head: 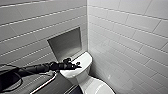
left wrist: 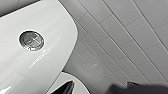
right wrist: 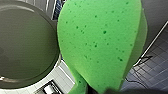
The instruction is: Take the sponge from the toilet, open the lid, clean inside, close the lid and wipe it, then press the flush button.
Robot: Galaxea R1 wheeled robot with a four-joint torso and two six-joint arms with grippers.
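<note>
Pale tiled walls (head: 130,37) meet in a corner behind the toilet (head: 83,60), and every place here is given from that toilet. On its tank top sits the flush button (left wrist: 31,40), round, dark and metal-rimmed. The left wrist view shows it from close above, with nothing touching it.

The left gripper (head: 74,65) hovers just over the tank top, near the button but apart from it. It is open. From this I judge the step in hand to be the flush press. To do it well, the arm should centre itself over the button rather than over the glossy tank top around it. It should then come straight down, since a slanted push would likely slide off the rim. A short, firm press should be enough.

In front of the tank the lid (head: 98,87) looks to be down over the bowl, though only part of it shows. The sponge (right wrist: 100,42), bright green and pitted, is clamped at its narrow waist by the right gripper (right wrist: 105,90). It hangs over dark floor tiles (right wrist: 155,67) beside a round grey container (right wrist: 25,42); I cannot tell where that lies from the toilet.

Counted:
- one toilet
- one lid
- one flush button
- one sponge
- one recessed niche (head: 65,43) in the wall above the tank
- one metal rail (head: 47,83) beside the toilet
- one round container
- two grippers
</note>
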